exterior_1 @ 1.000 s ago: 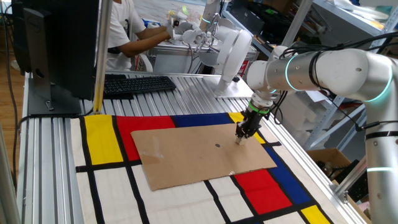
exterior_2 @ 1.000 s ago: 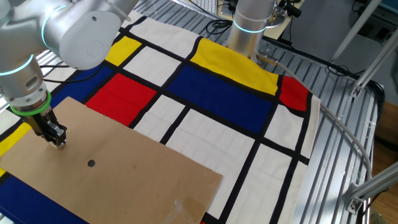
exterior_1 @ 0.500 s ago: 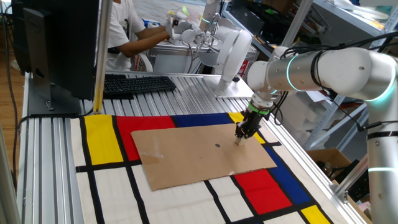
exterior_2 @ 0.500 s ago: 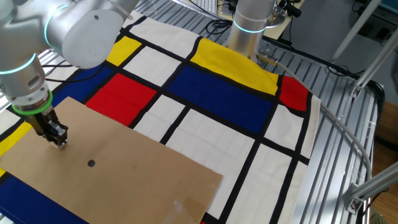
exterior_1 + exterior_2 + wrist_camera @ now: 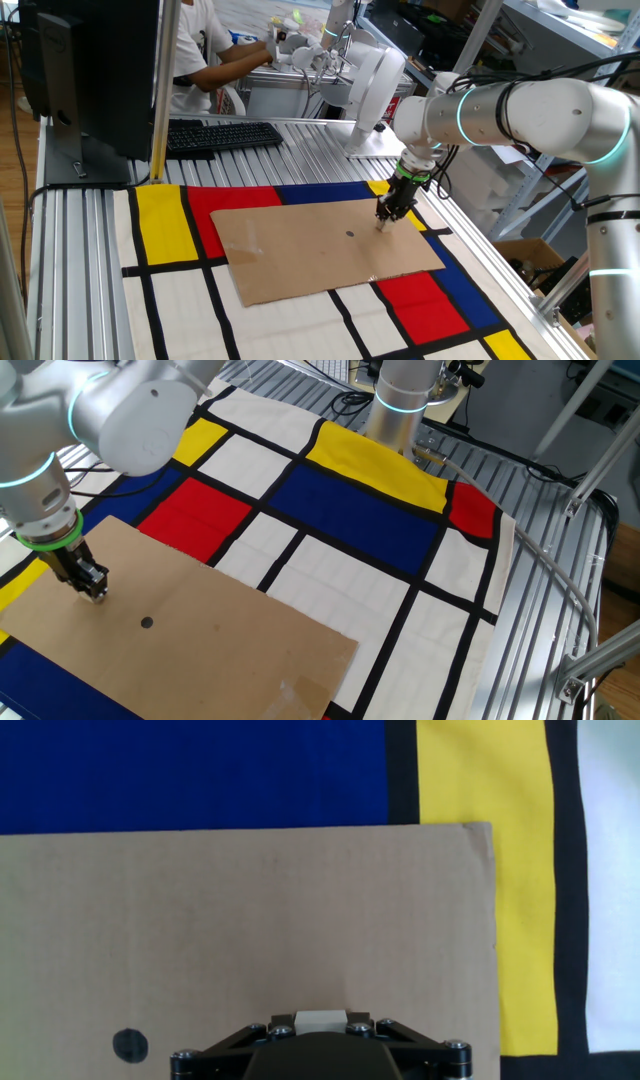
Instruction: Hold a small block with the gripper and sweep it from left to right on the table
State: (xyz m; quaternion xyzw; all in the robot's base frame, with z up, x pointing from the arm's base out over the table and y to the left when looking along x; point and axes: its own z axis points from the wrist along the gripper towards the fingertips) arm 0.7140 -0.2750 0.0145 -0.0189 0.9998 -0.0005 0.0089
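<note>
My gripper (image 5: 383,220), a small black claw with a green ring at the tip of the silver-white arm, stands upright on the brown cardboard sheet (image 5: 300,255) near its far right corner. It also shows in the other fixed view (image 5: 95,592). It is shut on the small block (image 5: 319,1019), a pale beige cube that peeks out between the black jaws in the hand view. The block rests low on the cardboard. A small dark dot mark (image 5: 350,235) lies on the cardboard to the left of the gripper.
The coloured mat (image 5: 165,225) lies on the slatted table (image 5: 70,260). A black keyboard (image 5: 220,134) and a monitor (image 5: 90,70) stand at the back left. A person (image 5: 205,50) works behind the table. My own arm's base (image 5: 400,405) stands at the mat's edge.
The gripper with the block has shifted very slightly; otherwise nothing has visibly moved.
</note>
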